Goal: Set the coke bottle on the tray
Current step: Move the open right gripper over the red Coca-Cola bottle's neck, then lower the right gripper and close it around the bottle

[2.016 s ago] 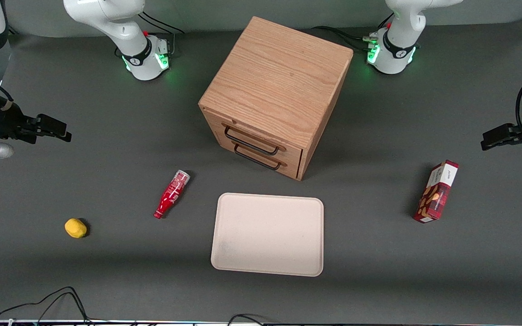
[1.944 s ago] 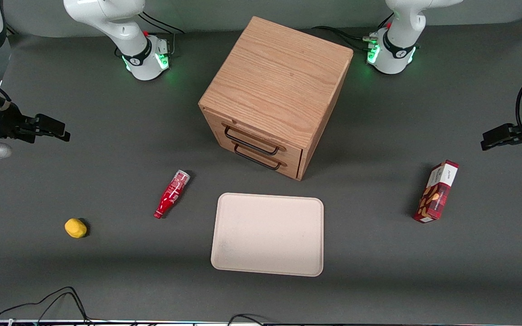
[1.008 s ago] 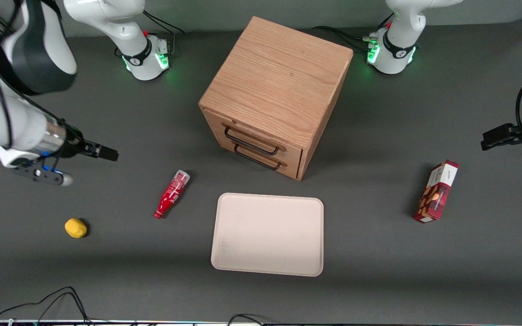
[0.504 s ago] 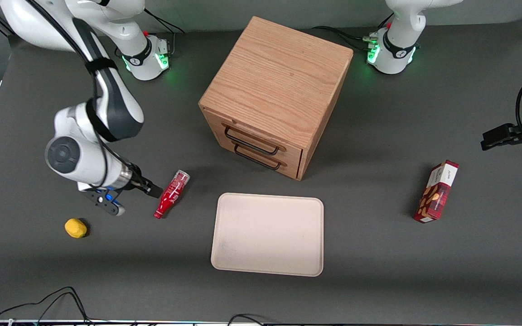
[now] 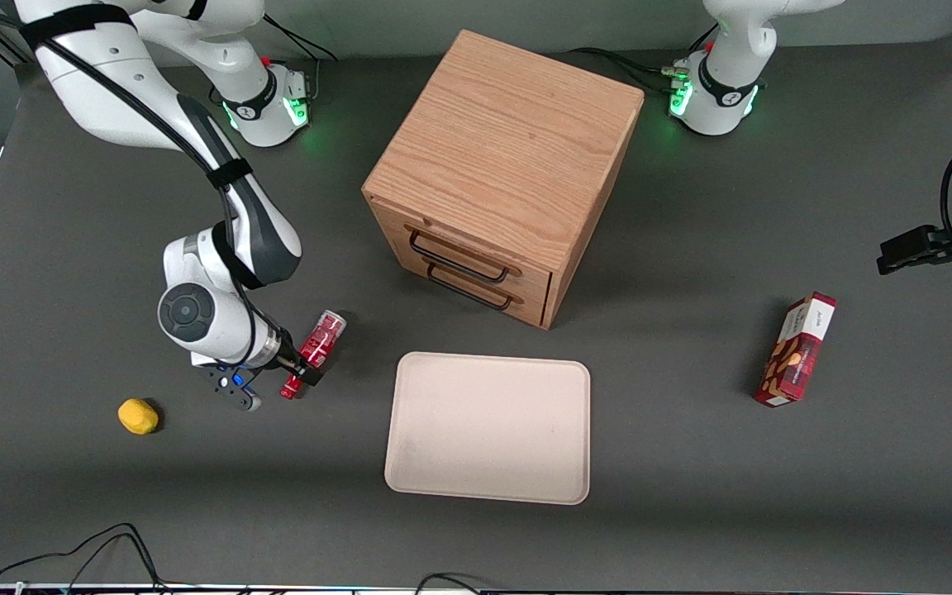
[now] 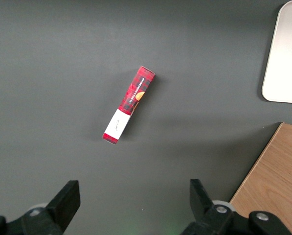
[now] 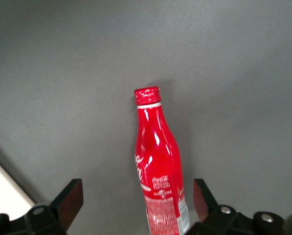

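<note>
The coke bottle is a slim red bottle with white lettering, lying on its side on the dark table mat, its cap end pointing toward the front camera. My right gripper hangs low over its body. In the right wrist view the coke bottle runs between the two dark fingers, which stand wide apart on either side of it without gripping, so the gripper is open. The beige-pink tray lies flat beside the bottle, toward the parked arm's end; its corner shows in the right wrist view.
A wooden two-drawer cabinet stands farther from the front camera than the tray. A small yellow object lies toward the working arm's end. A red snack box lies toward the parked arm's end, also in the left wrist view.
The right arm has swung in from the working arm's end of the table and come down over the bottle's body. The bottle and the tray have not moved.
</note>
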